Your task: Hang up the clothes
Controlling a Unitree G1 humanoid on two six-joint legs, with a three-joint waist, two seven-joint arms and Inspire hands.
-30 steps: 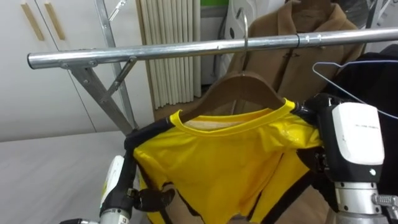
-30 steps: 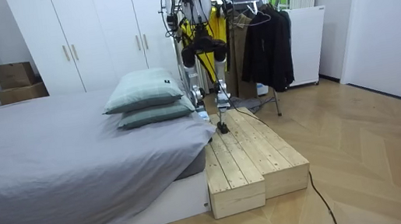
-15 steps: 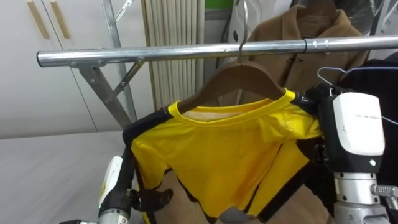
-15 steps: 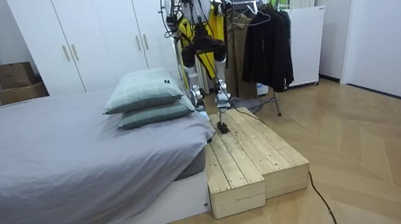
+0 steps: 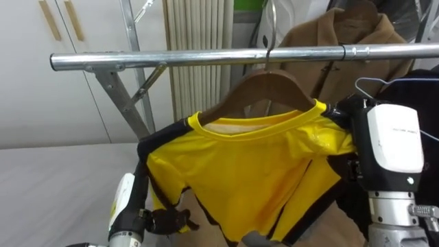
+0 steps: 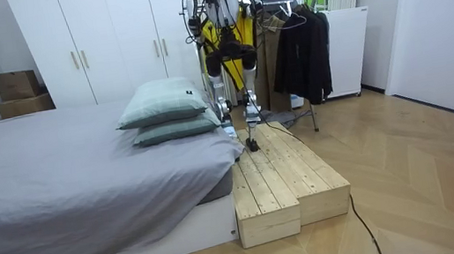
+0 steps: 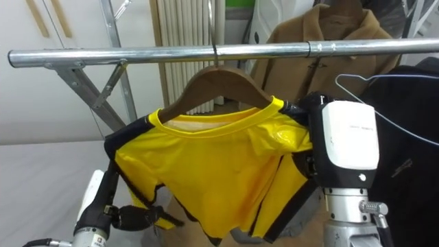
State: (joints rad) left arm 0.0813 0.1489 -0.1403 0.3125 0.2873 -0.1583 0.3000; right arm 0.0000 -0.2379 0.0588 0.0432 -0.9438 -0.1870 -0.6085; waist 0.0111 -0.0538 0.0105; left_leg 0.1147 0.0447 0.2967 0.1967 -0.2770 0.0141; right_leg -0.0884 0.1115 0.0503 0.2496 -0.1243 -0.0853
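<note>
Item: yellow long-sleeved shirt with black trim [image 5: 254, 171], spread on a brown wooden hanger with a metal hook [image 5: 267, 86].
Location: just below and in front of the silver metal clothes rail [image 5: 206, 60], between both robot hands.
Hook: shaft crossing the rail, bend rising above it; not seen resting on the bar.
Left robot hand [image 5: 164, 221]: low at the shirt's left side, dark fingers curled at the lower edge of the cloth; whether open or pinching it cannot be told from these views.
Right robot hand [image 5: 394, 147]: white-backed, raised at the shirt's right shoulder end, closed on it.
Neighbours on the rail: tan-brown coat [image 5: 357, 31] behind and to the right; thin wire hanger [image 5: 384, 86] over a black garment [image 5: 418, 89] at far right.
Stance: upright on a pale wooden plank platform [image 6: 292, 180] beside the grey-covered bed [image 6: 56, 178], facing the rack, arms lifted.
Done: shirt fitted on the hanger, carried up to rail height, hook brought to the bar.
Left, by judgement: lowering the hook until seated on the rail, release of the right robot hand, cloth let fall straight.
Risk: hanger tilting or hook missing the bar on release.
</note>
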